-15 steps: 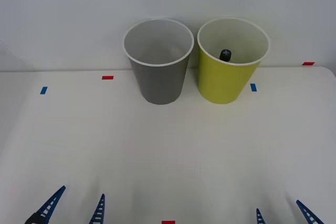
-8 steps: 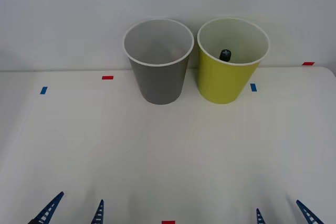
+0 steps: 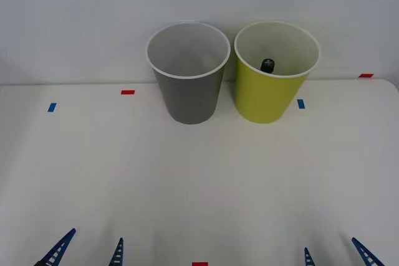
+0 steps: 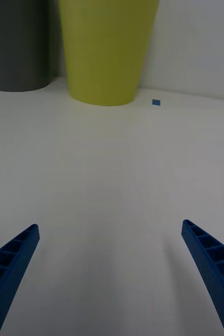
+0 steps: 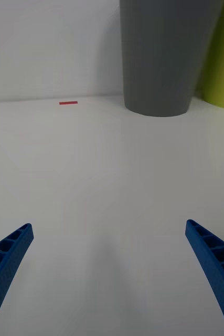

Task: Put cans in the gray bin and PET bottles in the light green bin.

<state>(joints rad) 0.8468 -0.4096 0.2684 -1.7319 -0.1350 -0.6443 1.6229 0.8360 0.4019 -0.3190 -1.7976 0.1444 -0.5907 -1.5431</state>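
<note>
Grippers spread; bottle cap-up in light green bin.

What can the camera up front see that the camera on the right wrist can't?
Front view alone: the bins' open tops, with the PET bottle's black cap inside the light green bin, the left gripper, and red tape marks. Right wrist view alone: the right gripper close up, fingers wide apart. Both: the gray bin, the light green bin, the white table and a blue tape mark.
</note>
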